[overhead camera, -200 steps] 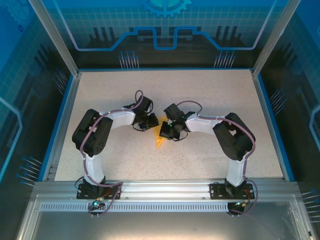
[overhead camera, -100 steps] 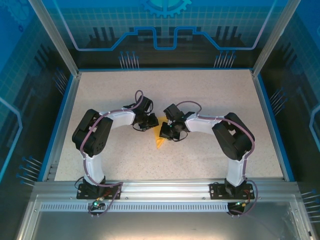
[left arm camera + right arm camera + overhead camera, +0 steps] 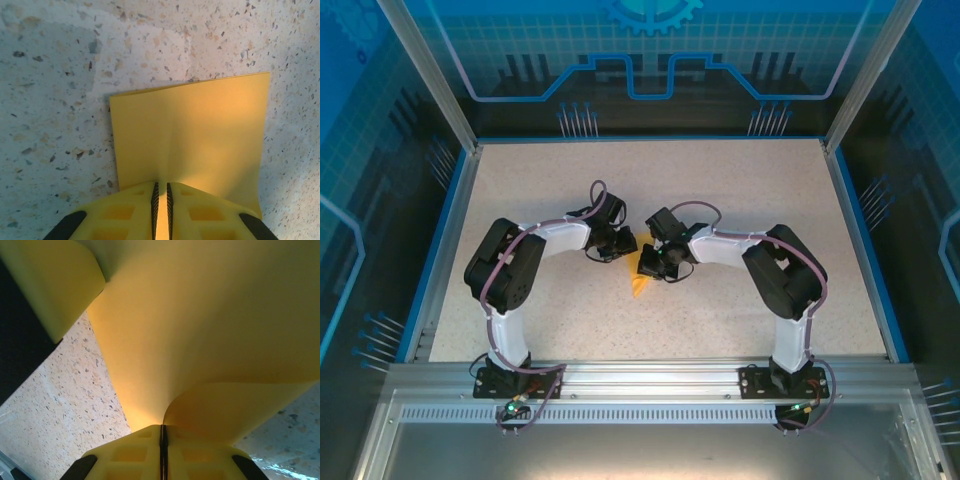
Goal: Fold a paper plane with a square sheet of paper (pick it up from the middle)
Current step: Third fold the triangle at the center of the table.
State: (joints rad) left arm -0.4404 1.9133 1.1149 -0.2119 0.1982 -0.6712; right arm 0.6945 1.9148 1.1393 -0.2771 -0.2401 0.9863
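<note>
Left wrist: left fingers (image 3: 125, 212) stand slightly open over the creased orange-yellow paper (image 3: 200, 135); right fingers (image 3: 200, 460) clamp its curl.

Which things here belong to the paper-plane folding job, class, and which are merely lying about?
Belongs to the job:
- orange-yellow paper
- left claw, slightly open over the paper
- right claw, shut on the paper

Merely surroundings:
- speckled table
- blue edge strip
- metal rail at the arms' bases

The sheet of paper (image 3: 190, 135) was plain orange-yellow. The tabletop (image 3: 750, 200) was off-white, speckled with dark and tan flecks, inside a blue rim (image 3: 438, 255). The left claw (image 3: 161, 192) and right claw (image 3: 162, 432) were yellow with black trim. The left arm (image 3: 505, 265) and right arm (image 3: 785, 270) were black and white.
</note>
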